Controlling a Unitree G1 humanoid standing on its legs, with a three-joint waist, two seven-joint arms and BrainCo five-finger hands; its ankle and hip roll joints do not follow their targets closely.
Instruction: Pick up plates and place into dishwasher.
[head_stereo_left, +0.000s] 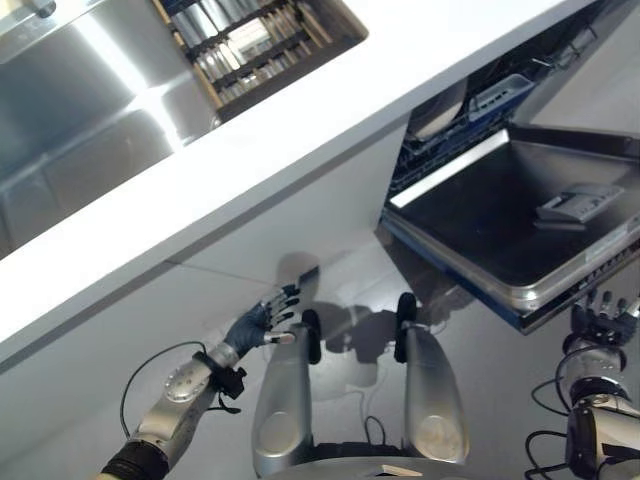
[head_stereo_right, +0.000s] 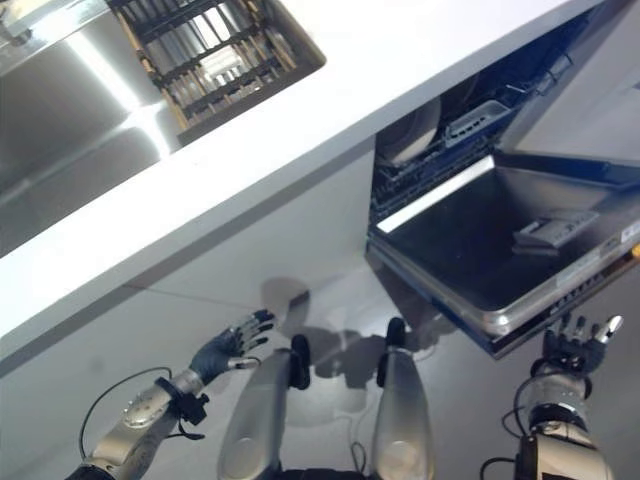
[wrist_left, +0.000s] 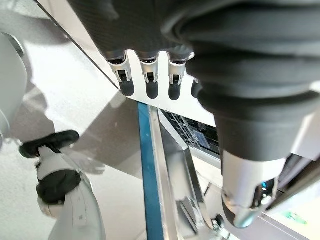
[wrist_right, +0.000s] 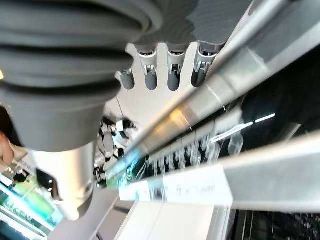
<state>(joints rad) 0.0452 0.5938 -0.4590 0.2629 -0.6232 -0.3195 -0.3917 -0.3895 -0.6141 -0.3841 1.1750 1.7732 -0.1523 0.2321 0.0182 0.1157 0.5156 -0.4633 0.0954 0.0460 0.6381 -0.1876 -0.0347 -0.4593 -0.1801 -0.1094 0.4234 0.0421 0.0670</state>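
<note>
a: looking down past the white counter (head_stereo_left: 300, 110), the dishwasher (head_stereo_right: 470, 190) stands open under it, its door (head_stereo_left: 510, 225) folded down flat and sticking out from the cabinet front.

b: where are the plates?

a: one pale plate (head_stereo_right: 408, 130) stands on edge in the rack just inside the dishwasher, right under the counter's lip, beside a grey cutlery basket (head_stereo_right: 478, 120). i can't make out any other plates in there.

b: and on the counter?

a: a steel sink (head_stereo_left: 80, 90) is sunk into it on the far side from the dishwasher, and next to the sink is a drying rack (head_stereo_right: 200, 50) with dark bars. what it holds is too unclear to name.

b: the hands?

a: the left hand (head_stereo_left: 262, 322) hangs low before the white cabinet front, well apart from the dishwasher, fingers spread and straight, holding nothing. the left wrist view shows the same, with the fingertips (wrist_left: 150, 90) in a loose row and the door's blue edge beyond them.

b: the right one?

a: the right hand (head_stereo_right: 577, 345) sits just below the outer edge of the door, fingers straight and fanned, empty. in its wrist view the fingertips (wrist_right: 172, 80) lie close to the door's metal rim; whether they touch it i can't tell.
</note>
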